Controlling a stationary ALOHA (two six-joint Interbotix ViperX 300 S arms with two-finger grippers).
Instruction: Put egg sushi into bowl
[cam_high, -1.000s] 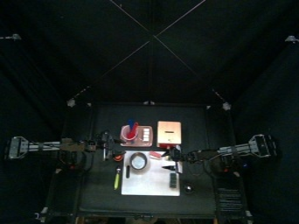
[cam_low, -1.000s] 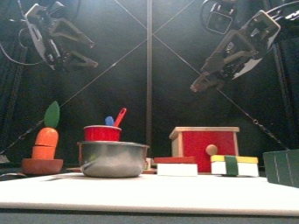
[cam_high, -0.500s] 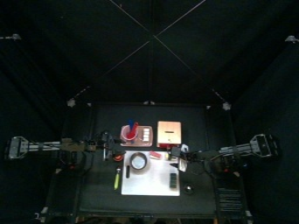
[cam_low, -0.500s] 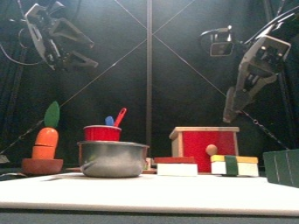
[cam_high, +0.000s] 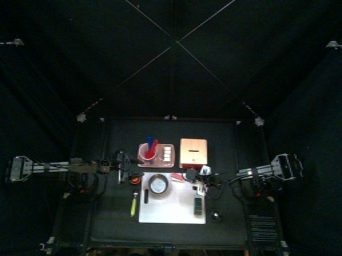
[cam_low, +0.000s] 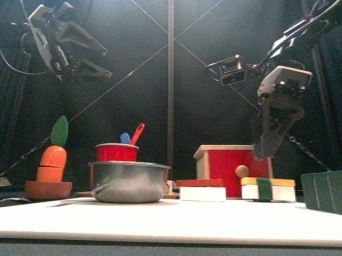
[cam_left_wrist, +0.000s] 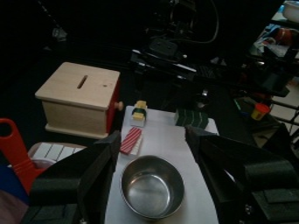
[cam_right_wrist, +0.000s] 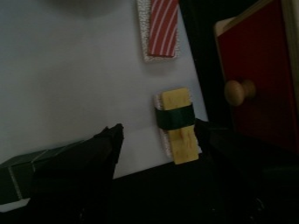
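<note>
The egg sushi, a yellow block bound across its middle by a dark green band, lies flat on the white mat near the mat's edge, just beside the red-fronted wooden box with its pale round knob. In the front view it sits low at the right, in front of that box, with a red-and-white striped sushi piece next to it. The bowl, round and metallic grey inside, stands on the same mat apart from the egg sushi, with the striped piece between them in the left wrist view; from the front the bowl is left of centre, and behind it stands a red cup holding a blue and a red utensil. Further left a toy carrot stands upright in a small brown dish. The right gripper hangs above the egg sushi, in front of the wooden box, pointing downward, its jaws spread wide and holding nothing; in its wrist view the egg sushi lies between the two jaw tips, not touched by either. The left gripper rests high at the left, well above the table, its jaws likewise released and empty. From above, the white mat lies at the table's front, with the tan box behind it.
</note>
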